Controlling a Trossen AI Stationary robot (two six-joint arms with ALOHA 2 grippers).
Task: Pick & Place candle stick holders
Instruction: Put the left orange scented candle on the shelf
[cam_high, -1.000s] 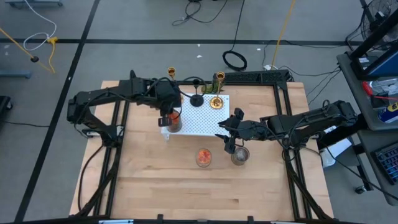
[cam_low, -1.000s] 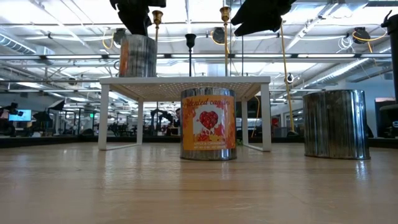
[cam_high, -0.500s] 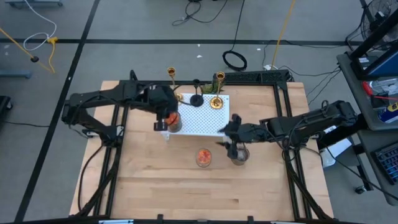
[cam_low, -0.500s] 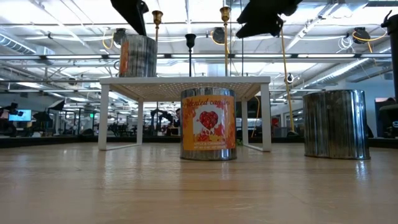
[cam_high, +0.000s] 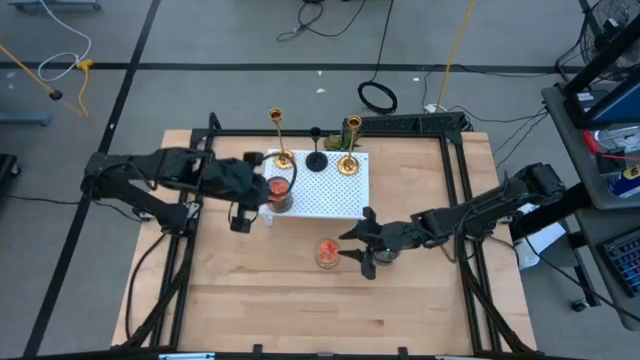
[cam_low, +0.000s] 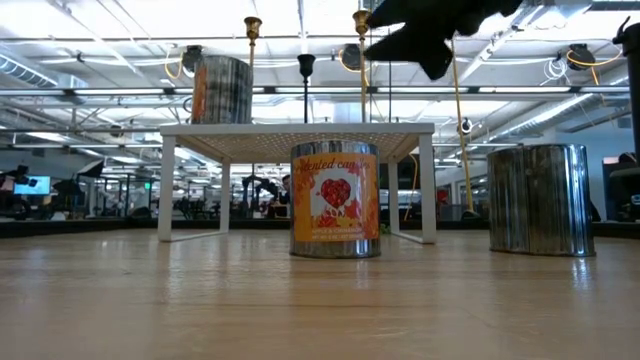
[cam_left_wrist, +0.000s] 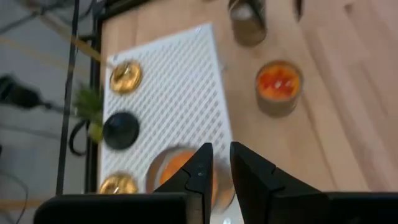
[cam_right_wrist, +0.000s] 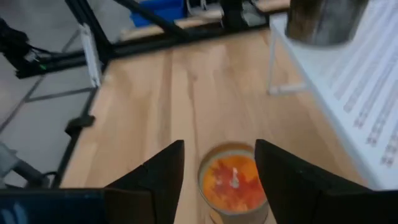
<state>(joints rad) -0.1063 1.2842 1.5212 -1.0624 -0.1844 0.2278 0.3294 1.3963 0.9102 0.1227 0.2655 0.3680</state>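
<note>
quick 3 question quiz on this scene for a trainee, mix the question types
1. True or false: the black candlestick stands between the two gold candlesticks on the white rack.
2. The open right pincer hovers over: A) the orange candle B) the black candlestick C) the power strip
3. Fill in: the left pincer holds ____.

Key: 1 true; 2 A; 3 nothing
</note>
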